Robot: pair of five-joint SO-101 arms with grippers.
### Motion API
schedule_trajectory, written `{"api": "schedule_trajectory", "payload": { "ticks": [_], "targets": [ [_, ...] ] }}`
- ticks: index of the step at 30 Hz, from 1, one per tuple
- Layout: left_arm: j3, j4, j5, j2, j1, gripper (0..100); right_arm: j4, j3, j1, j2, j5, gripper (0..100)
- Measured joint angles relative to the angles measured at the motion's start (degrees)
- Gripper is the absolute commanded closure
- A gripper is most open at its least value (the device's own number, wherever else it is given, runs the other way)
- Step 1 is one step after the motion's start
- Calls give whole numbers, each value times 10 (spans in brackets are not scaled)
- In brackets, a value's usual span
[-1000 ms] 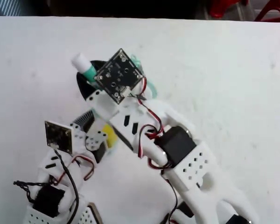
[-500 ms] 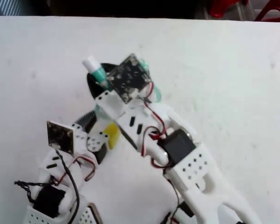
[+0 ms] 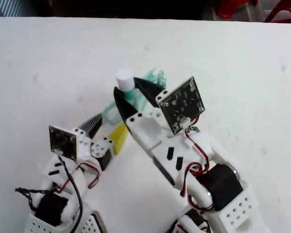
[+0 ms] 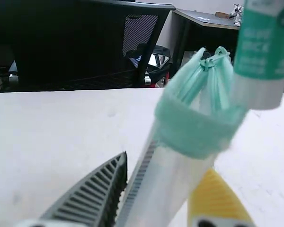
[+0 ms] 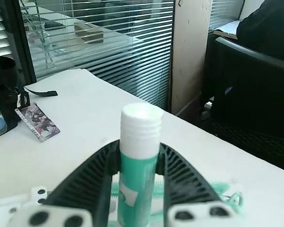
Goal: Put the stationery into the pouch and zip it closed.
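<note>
A glue stick (image 3: 124, 80) with a white cap and teal body stands upright in my right gripper (image 3: 129, 97), whose black fingers are shut on it. In the right wrist view the glue stick (image 5: 140, 125) rises between those fingers (image 5: 90, 177). A clear pouch (image 3: 151, 77) with teal trim lies under and behind it. My left gripper (image 3: 106, 128) is shut on the pouch (image 4: 180, 146), gripping it between a grey finger (image 4: 97, 198) and a yellow finger (image 4: 217, 203). The glue stick (image 4: 265, 52) hangs close beside the pouch's teal upper end.
The white table (image 3: 242, 68) stretches wide on the far and right sides. In the right wrist view a small printed card (image 5: 38, 123) and a dark bag (image 5: 2, 94) lie farther off. A black chair (image 4: 75, 42) stands beyond the table edge.
My right arm has carried the glue stick to the right, from left of the pouch to over it, and its wrist has turned. The left arm has stayed put.
</note>
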Motion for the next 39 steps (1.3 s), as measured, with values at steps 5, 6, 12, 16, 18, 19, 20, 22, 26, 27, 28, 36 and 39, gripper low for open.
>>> {"api": "schedule_trajectory", "payload": {
  "ticks": [5, 6, 12, 16, 18, 19, 20, 22, 26, 27, 28, 36, 39],
  "targets": [
    [0, 0, 1, 0, -5, 790, -17, 6, -1, 0, 0, 981],
    [0, 0, 1, 0, -5, 790, -31, 7, -1, 1, 0, 981],
    [0, 0, 1, 0, -15, 790, -123, 13, 3, 11, 0, 981],
    [0, 0, 1, 0, -16, 789, -161, 49, 10, 12, 0, 982],
    [0, 0, 1, 0, -16, 789, -182, 66, 12, 12, 0, 982],
    [0, 0, 1, 0, -16, 789, -189, 72, 10, 12, 0, 982],
    [0, 0, 1, 0, -16, 789, -194, 79, 9, 12, 0, 982],
    [0, 0, 1, 0, -16, 789, -202, 91, 8, 11, 0, 982],
    [0, 0, 1, 0, -14, 789, -216, 103, 9, 5, 0, 982],
    [0, 0, 1, 0, -14, 789, -222, 105, 8, 7, 0, 982],
    [0, 0, 1, 0, -14, 789, -230, 110, 8, 7, 0, 982],
    [0, 0, 1, 0, -16, 789, -302, 120, -24, 71, 1, 982],
    [0, 0, 1, 1, -17, 789, -303, 103, -26, 127, 1, 982]
  ]
}}
